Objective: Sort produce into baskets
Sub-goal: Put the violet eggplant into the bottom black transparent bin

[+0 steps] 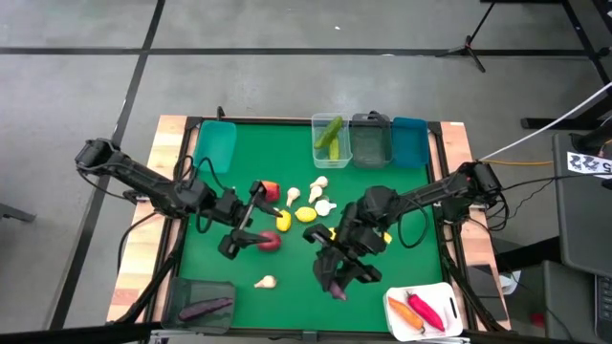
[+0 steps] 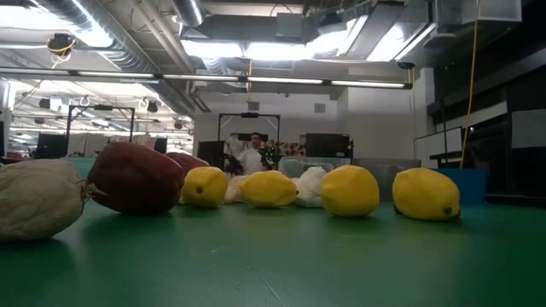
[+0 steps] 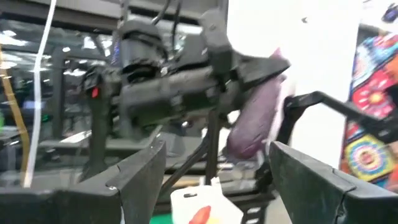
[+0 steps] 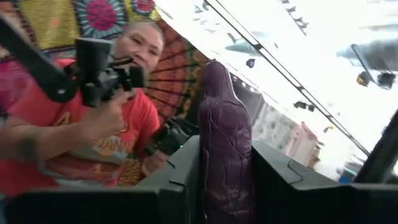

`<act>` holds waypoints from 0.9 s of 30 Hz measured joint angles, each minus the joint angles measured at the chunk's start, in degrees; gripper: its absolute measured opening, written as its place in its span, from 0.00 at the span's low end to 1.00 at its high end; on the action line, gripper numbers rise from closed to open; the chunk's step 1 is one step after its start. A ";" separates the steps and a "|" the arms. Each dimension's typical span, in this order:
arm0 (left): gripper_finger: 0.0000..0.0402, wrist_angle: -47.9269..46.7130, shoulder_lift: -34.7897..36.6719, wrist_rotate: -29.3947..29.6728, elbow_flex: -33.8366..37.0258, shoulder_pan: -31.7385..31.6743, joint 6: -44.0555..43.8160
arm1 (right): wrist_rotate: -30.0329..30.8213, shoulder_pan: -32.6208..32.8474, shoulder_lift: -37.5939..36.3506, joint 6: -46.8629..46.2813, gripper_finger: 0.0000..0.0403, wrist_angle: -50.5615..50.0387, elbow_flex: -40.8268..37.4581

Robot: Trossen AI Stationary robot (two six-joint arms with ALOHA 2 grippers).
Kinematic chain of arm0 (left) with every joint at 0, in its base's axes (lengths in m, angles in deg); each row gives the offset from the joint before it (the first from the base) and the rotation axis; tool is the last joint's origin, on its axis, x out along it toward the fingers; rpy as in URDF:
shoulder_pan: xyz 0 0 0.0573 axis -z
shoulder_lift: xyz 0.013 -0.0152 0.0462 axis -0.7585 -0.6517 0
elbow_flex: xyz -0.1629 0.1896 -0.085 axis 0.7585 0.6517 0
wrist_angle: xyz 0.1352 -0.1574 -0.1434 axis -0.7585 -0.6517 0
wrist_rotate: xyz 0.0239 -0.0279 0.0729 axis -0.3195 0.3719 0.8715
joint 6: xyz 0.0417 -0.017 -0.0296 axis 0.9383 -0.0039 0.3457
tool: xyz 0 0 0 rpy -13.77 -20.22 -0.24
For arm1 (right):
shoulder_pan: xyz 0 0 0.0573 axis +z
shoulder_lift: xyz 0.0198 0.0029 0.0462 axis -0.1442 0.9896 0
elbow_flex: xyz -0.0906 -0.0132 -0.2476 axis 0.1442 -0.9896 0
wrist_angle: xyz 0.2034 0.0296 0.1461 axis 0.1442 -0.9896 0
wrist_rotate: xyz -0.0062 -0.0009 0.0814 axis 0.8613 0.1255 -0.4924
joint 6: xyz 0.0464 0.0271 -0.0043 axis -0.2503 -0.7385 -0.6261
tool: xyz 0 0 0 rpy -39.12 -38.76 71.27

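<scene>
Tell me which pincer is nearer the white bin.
Right. The right pincer, shut on an eggplant, hangs just beside the white bin. The left pincer is open by the middle pile, much farther off, across the mat.

Purple eggplant (image 4: 225, 149) standing upright, lifted off table. Cucumbers (image 1: 330, 134) lying in clear basket (image 1: 316, 153). Lemons (image 1: 305, 214), garlic (image 1: 265, 282) lying loose on green mat.
</scene>
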 joint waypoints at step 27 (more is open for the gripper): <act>0.70 -10.14 -0.39 11.63 0.04 -1.68 -3.20 | 44.54 -2.08 -1.75 -6.63 0.27 -22.54 0.04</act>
